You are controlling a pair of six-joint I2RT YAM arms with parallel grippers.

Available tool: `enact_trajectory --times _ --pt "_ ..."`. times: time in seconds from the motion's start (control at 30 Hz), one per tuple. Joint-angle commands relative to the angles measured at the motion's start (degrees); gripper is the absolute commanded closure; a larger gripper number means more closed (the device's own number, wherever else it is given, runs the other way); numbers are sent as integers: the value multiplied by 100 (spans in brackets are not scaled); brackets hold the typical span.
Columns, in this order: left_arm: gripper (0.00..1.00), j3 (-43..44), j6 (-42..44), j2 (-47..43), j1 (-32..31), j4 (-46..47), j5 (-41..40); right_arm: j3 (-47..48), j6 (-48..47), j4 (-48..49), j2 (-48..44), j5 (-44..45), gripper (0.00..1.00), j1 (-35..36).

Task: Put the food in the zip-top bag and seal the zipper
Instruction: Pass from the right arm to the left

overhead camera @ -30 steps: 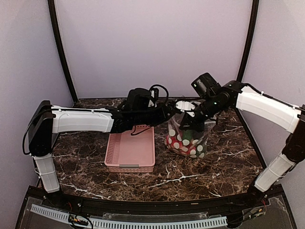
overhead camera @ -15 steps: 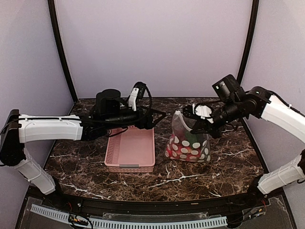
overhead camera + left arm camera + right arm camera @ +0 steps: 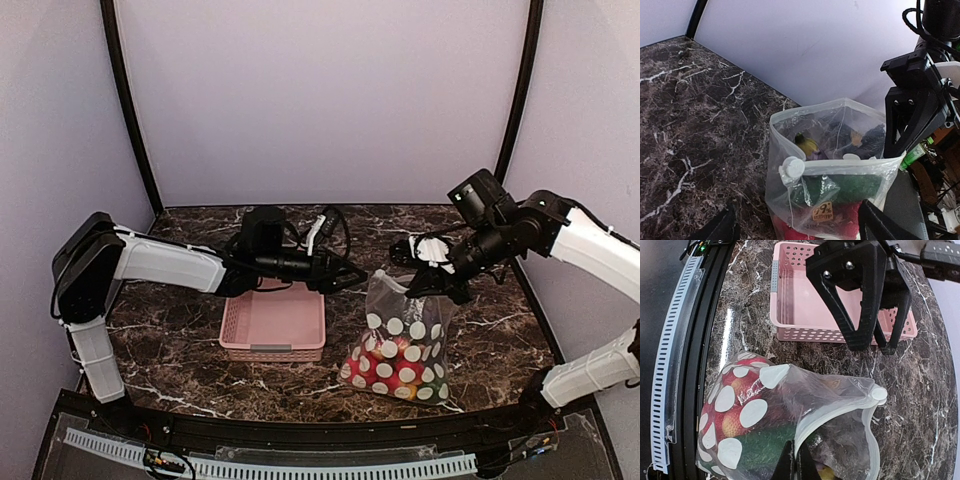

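The left gripper [image 3: 352, 277] is hovering with its fingers spread wide apart, gripping nothing, above the far edge of the pink slatted plastic basket [image 3: 272, 325]. Just beyond those fingertips the clear polka-dotted zip-top bag [image 3: 400, 330] is resting on the dark marbled table [image 3: 180, 350], and its press-seal zipper strip [image 3: 850, 165] is gaping unsealed. Red round toy fruits [image 3: 385, 368] and a green toy vegetable [image 3: 840, 187] are lying inside it. The right gripper [image 3: 432, 290] is pinching the bag's upper rim between its closed fingers.

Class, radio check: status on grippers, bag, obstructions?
Left gripper open, empty. Right gripper shut on zip-top bag rim. Food inside, zipper unsealed. Pink basket stands apart.
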Motion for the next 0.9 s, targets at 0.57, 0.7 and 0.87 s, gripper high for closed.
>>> enact_trajectory --times 0.57,0.7,0.87 --pt "30 954 -950 1220 -22 616 1531 499 0 -455 351 -382 99 106" --pt "45 864 -1301 1377 -22 1310 1779 558 24 -494 420 -366 98 117" --pt "62 825 -1573 1513 -22 1854 1986 566 50 -496 460 -361 98 126"
